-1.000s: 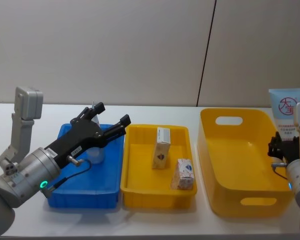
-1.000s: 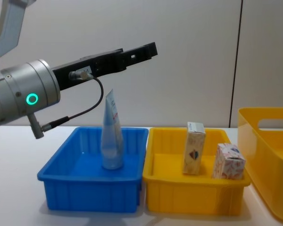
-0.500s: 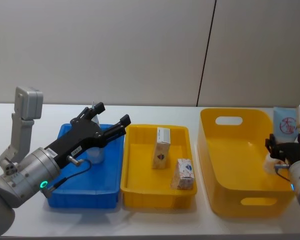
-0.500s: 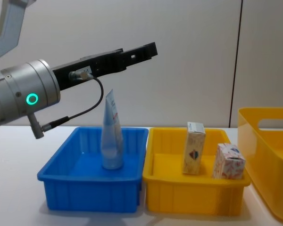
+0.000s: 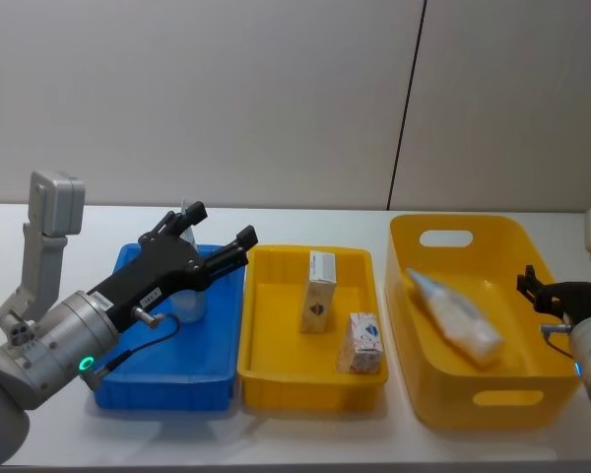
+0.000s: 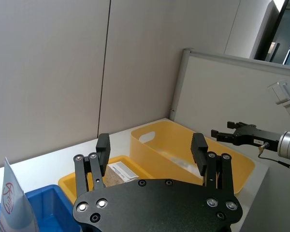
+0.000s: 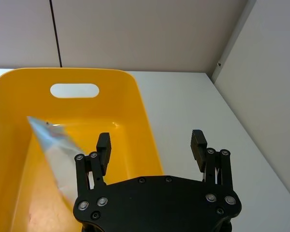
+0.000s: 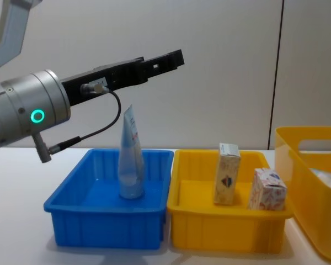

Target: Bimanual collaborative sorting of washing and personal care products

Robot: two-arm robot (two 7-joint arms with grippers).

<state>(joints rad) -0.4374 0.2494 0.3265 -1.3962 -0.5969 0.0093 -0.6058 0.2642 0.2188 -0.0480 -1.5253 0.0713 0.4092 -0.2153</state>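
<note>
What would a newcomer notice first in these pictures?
A pale tube lies slanted in the big yellow bin on the right, with the open right end effector at its rim. The open left end effector hovers above a blue tray where another tube stands upright.

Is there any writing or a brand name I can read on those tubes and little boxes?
No words can be read.
Standing tube: red round logo, characters too blurred to read.
Tall carton: blue-red print, too small to read.
Short carton: the same.
Lying tube: print blurred.
</note>
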